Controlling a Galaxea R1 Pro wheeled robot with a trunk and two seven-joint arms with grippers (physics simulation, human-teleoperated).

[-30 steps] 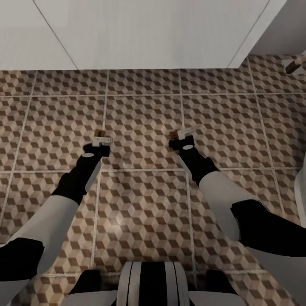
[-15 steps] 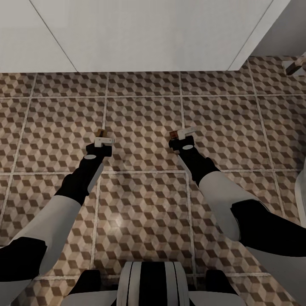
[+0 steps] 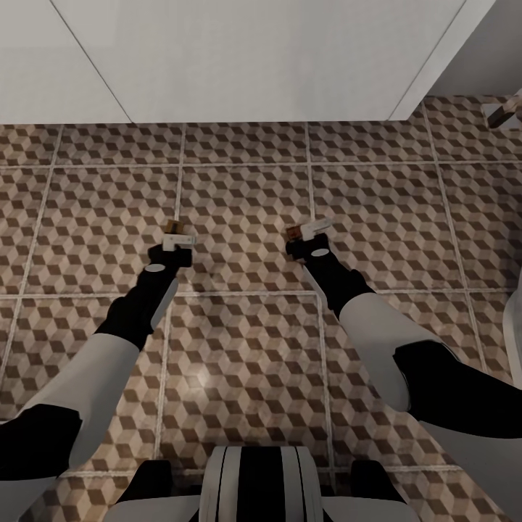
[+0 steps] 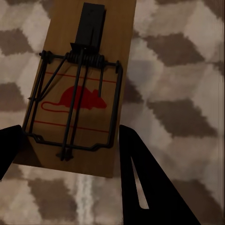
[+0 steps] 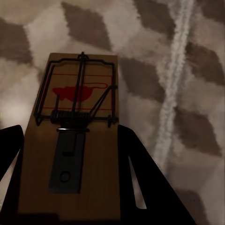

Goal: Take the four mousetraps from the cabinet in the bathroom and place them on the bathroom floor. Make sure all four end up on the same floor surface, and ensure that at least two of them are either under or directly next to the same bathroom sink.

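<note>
Two mousetraps are in hand, low over the bathroom floor (image 3: 239, 196). My left gripper (image 3: 174, 245) is shut on one mousetrap (image 3: 172, 228); the left wrist view shows this mousetrap (image 4: 84, 84) as a brown board with dark wire and a red mouse mark, its near end between my left gripper's (image 4: 70, 154) black fingers (image 4: 140, 178). My right gripper (image 3: 308, 241) is shut on the other mousetrap (image 3: 295, 232), and that mousetrap (image 5: 75, 136) lies between my right gripper's (image 5: 70, 187) fingers (image 5: 140, 178). I cannot tell whether either board touches the tiles. The cabinet is in view.
A broad white flat-sided unit (image 3: 254, 58) runs along the far edge of the tiles; I cannot tell whether it belongs to the sink. A small brown and grey object (image 3: 502, 113) lies at the far right. A white curved fixture (image 3: 515, 326) borders the right edge.
My left gripper has crept slightly forward and to the right with its mousetrap. My right gripper has shifted a touch to the left. Both stay shut on their boards.
</note>
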